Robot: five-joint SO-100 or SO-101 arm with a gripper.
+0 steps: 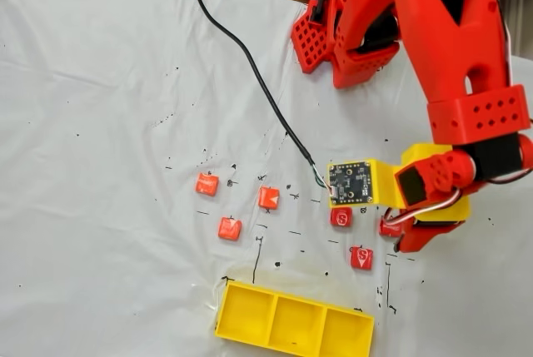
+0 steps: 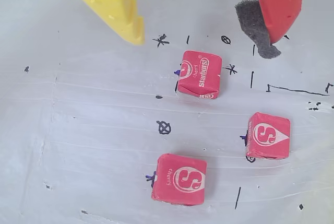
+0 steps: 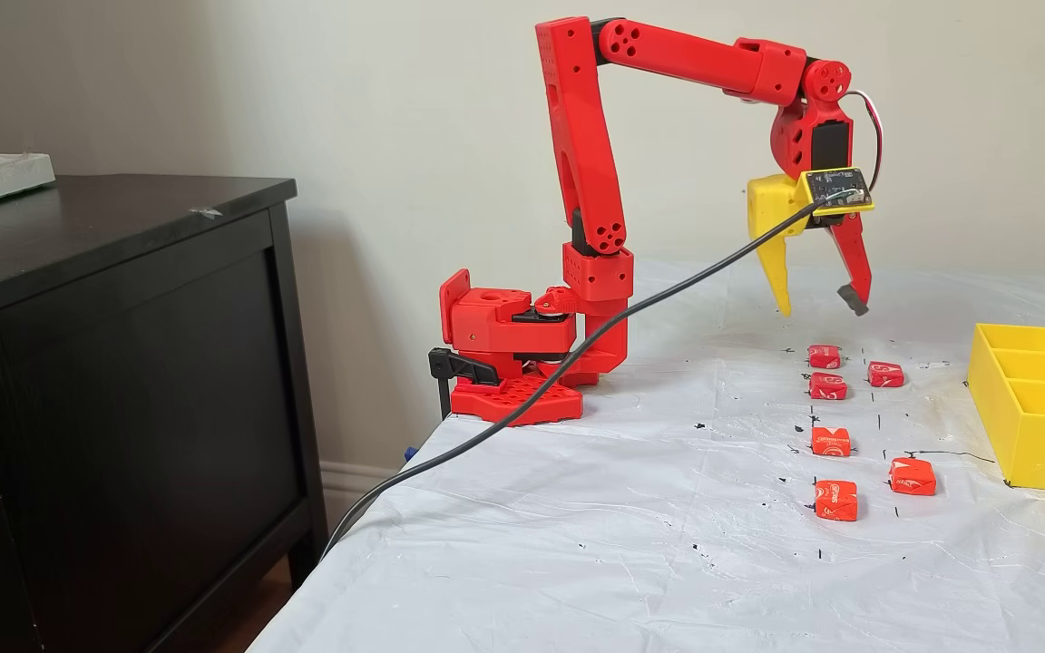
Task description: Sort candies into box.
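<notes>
Wrist view shows the hand (image 2: 209, 38) spread wide and empty above three deep-red candies (image 2: 199, 74) on the worktop (image 2: 94, 145), apart from the box (image 3: 1030, 399).

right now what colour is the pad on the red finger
Dark grey foam pad on the red finger; wrist view shows it best.

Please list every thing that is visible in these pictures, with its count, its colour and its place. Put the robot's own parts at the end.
Candies: six; three orange-red at left in the overhead fixed view, three deeper red below the gripper.
Tray: one, yellow, three empty compartments, at the sheet's near edge in that fixed view.
Sheet: one, white, with pen marks, over the table.
Cabinet: one, black, left in the side fixed view.
Cable: one, black, runs to the gripper's circuit board.
Arm: one, red.
Gripper: one, yellow and red fingers, open, above the candies.
</notes>
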